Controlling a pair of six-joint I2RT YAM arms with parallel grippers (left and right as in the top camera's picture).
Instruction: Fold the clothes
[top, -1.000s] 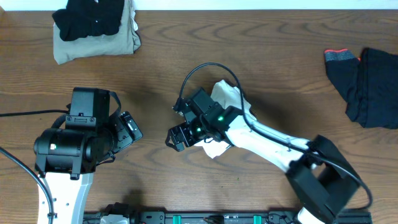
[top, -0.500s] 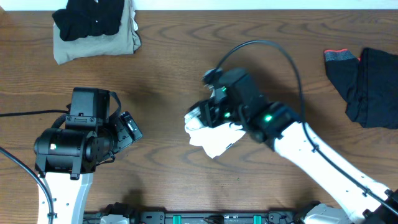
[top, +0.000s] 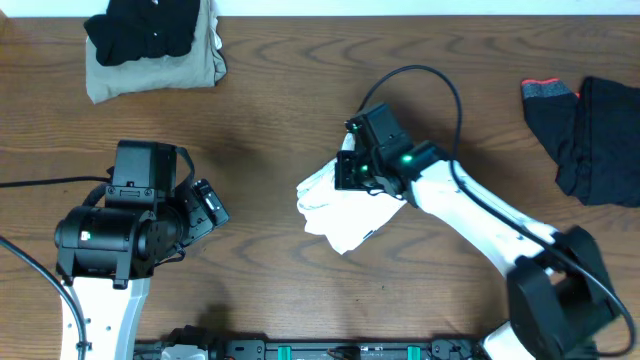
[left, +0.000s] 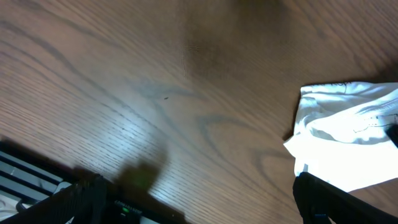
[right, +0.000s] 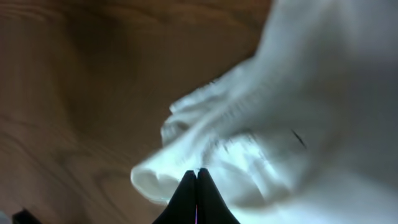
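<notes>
Dark wood-grain table (top: 300, 60) w/ pale strip (top: 400, 6) along far edge.

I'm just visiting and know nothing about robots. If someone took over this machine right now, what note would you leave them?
Left fingers: open, holding nothing, parked left of the shirt.
Right fingers: shut on nothing, above the white shirt, which lies crumpled in the middle.
Done: khaki and black pieces look folded and stacked at far left.
Left: fold the white shirt; black garments lie loose at the right edge.
</notes>
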